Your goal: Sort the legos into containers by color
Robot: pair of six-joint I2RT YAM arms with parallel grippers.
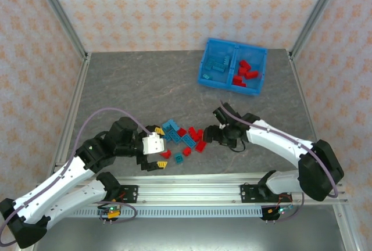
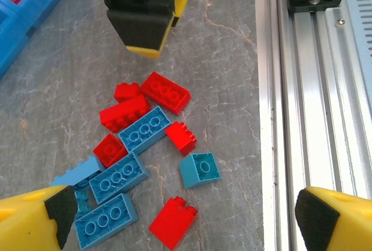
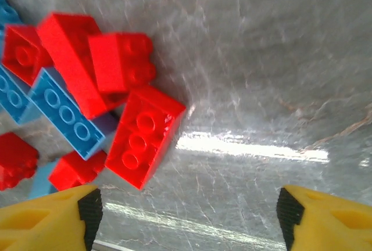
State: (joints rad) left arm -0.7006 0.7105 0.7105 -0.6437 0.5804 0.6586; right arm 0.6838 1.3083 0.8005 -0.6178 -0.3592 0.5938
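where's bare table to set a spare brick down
Bare table spans the far left, from the left frame rail to the bin, and the strip between bin and brick pile. Crowded at the near middle, where the left gripper and right gripper flank the pile.

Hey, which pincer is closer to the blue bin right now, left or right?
Right. The right pincer hovers at the right end of the lego pile, on the near side of the blue bin. The left pincer is at the pile's left end, farther away.
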